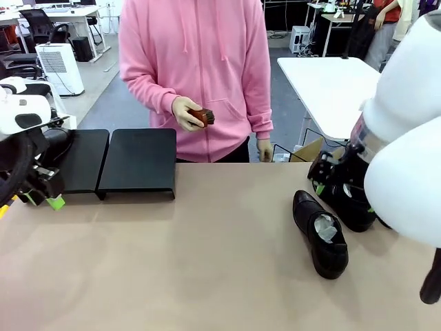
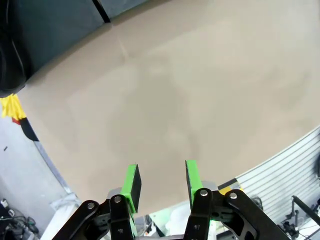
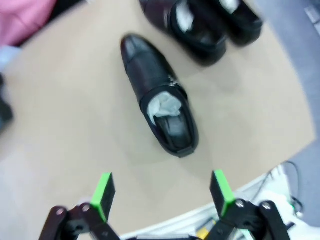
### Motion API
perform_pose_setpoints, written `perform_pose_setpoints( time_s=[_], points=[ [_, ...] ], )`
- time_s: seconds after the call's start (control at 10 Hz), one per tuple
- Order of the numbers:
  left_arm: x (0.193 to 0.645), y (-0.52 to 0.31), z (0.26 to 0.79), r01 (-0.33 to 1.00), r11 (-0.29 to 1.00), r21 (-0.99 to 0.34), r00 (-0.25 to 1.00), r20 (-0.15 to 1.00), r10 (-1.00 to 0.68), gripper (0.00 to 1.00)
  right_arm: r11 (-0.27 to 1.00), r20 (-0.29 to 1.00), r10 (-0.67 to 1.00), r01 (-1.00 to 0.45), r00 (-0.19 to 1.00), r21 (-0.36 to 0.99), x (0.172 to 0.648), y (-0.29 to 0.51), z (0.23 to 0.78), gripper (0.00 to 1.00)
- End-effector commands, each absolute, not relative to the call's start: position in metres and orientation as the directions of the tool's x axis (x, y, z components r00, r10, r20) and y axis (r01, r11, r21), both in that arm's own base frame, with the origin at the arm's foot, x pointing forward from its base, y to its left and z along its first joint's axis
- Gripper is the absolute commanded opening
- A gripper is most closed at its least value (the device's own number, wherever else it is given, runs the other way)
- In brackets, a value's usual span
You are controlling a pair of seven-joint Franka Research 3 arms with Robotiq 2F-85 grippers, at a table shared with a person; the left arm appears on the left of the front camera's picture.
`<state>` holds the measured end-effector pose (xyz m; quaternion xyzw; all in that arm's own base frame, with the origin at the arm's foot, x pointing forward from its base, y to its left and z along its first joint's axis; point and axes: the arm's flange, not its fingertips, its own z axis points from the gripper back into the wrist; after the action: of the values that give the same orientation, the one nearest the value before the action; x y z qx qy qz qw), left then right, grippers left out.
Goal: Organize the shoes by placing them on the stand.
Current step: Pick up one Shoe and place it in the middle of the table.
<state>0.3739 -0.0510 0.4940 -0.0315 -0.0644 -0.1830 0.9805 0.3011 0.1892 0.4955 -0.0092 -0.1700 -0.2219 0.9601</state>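
Right wrist view: three shoes [image 3: 160,105]; front view: two platforms [image 1: 138,162].

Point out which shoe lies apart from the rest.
The lone shoe lying nearest the table's middle, paper stuffing showing; the other shoes sit bunched together to its right.

shoes [image 1: 308,209]: glossy black, white stuffing [image 1: 324,227] | stand [image 1: 138,162]: matte black | table [image 1: 207,269]: tan | hoodie [image 1: 200,62]: pink

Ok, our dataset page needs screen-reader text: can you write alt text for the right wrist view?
A glossy black leather dress shoe stuffed with white paper lies on a tan table, beyond open green-padded fingers. More black shoes lie farther off.
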Motion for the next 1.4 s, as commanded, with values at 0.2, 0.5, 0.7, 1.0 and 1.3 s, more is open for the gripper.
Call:
perform_pose_setpoints(
  time_s=[0.2, 0.5, 0.7, 1.0, 1.3],
  points=[
    [0.371, -0.051, 0.495, 0.364, 0.93, -0.043, 0.923, 0.148, -0.355, 0.49, 0.98, 0.23, -0.183, 0.197, 0.956, -0.038, 0.332, 0.192, 0.432, 1.0],
    [0.371, -0.051, 0.495, 0.364, 0.93, -0.043, 0.923, 0.148, -0.355, 0.49, 0.999, 0.196, -0.008, 0.014, 0.981, -0.03, 0.353, 0.199, 0.404, 1.0],
    [0.371, -0.051, 0.495, 0.364, 0.93, -0.043, 0.923, 0.148, -0.355, 0.49, 0.996, 0.197, -0.076, 0.084, 0.977, -0.031, 0.343, 0.199, 0.404, 1.0],
    [0.371, -0.051, 0.495, 0.364, 0.93, -0.043, 0.923, 0.148, -0.355, 0.49, 0.998, 0.192, -0.048, 0.055, 0.98, -0.031, 0.349, 0.201, 0.396, 1.0],
    [0.371, -0.051, 0.495, 0.364, 0.93, -0.043, 0.923, 0.148, -0.355, 0.49, 0.992, 0.254, -0.017, 0.049, 0.967, -0.12, 0.314, 0.215, 0.421, 1.0]
  ],
)
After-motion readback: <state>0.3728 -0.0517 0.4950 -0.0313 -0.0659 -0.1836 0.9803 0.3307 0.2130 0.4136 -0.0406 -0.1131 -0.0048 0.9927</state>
